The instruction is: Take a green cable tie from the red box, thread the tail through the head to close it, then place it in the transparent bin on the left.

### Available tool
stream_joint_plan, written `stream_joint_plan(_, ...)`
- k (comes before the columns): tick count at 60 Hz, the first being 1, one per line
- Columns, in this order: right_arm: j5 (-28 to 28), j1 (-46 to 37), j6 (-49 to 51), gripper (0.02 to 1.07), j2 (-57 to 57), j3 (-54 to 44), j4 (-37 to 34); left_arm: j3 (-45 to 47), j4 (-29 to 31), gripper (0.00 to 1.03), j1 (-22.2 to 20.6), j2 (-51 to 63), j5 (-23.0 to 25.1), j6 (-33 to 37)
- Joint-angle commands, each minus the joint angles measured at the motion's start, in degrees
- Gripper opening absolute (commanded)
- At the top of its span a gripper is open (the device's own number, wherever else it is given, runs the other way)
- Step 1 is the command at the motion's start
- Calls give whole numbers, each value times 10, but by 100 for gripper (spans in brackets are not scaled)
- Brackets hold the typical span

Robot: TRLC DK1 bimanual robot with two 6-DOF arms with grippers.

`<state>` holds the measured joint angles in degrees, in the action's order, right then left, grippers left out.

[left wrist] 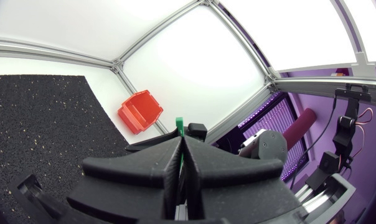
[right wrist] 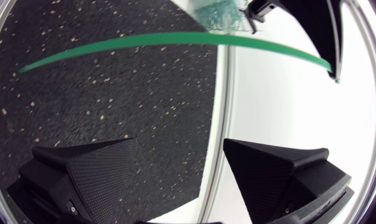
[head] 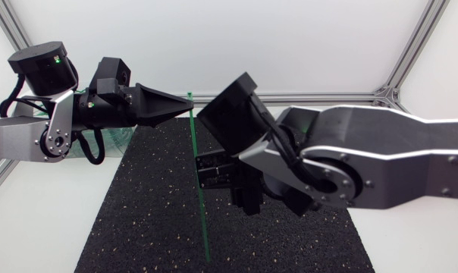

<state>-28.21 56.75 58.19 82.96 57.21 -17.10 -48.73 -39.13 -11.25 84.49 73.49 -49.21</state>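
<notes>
tie: a thin, flat green plastic strip is hanging straight down over the mat, with its small square head at the top.
left claw: matte black wedges are pressing together on the tie just under its head.
right claw: broad, finely grained wedges are standing apart and touching nothing; the tie is arching ahead of them.
mat: black speckled rubber is lying under both claws.
red box: a plastic bin is sitting beyond the mat's corner; its contents are too small to make out.
clear bin: see-through walls are showing green ties inside; it is cut off at the view's edge.
</notes>
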Motion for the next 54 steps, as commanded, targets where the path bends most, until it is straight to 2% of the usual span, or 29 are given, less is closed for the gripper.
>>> stream_joint_plan(1,-3,4,68,102,-44,-82,93,19,-11,4,-5,10,9,23)
stream_joint_plan(7,17,3,121,102,-74,-148,191,24,-11,4,-12,11,9,37)
stream_joint_plan(16,34,4,266,102,-95,-229,355,14,-11,4,-16,23,9,34)
stream_joint_plan(20,61,2,377,102,-90,-282,501,11,-10,4,-17,25,9,32)
stream_joint_plan(24,81,-4,422,102,-76,-299,562,10,-9,4,-19,25,9,30)
stream_joint_plan(35,155,-21,496,102,-58,-304,634,12,-9,4,-21,25,14,29)
stream_joint_plan(41,229,-41,592,103,-24,-322,715,13,-8,4,-25,26,19,29)
stream_joint_plan(52,329,-49,624,103,-17,-337,726,7,-3,4,-18,30,29,26)
stream_joint_plan(54,331,-49,626,103,-16,-337,726,6,-2,4,-15,30,30,26)
